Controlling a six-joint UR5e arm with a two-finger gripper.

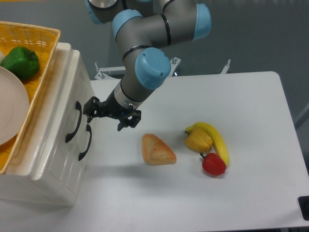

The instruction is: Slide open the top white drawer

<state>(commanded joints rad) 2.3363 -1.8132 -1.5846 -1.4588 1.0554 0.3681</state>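
The cream-white cabinet stands at the left of the table. The top white drawer sits flush in it, with its curved black handle on the front. The lower drawer's black handle is just below and to the right. My gripper hangs just right of the two handles, its fingers spread apart and holding nothing. Its left finger is close beside the top handle; I cannot tell whether they touch.
A yellow woven basket on the cabinet's top holds a green pepper and a white plate. On the table lie a bread piece, a yellow pepper, a banana and a red pepper.
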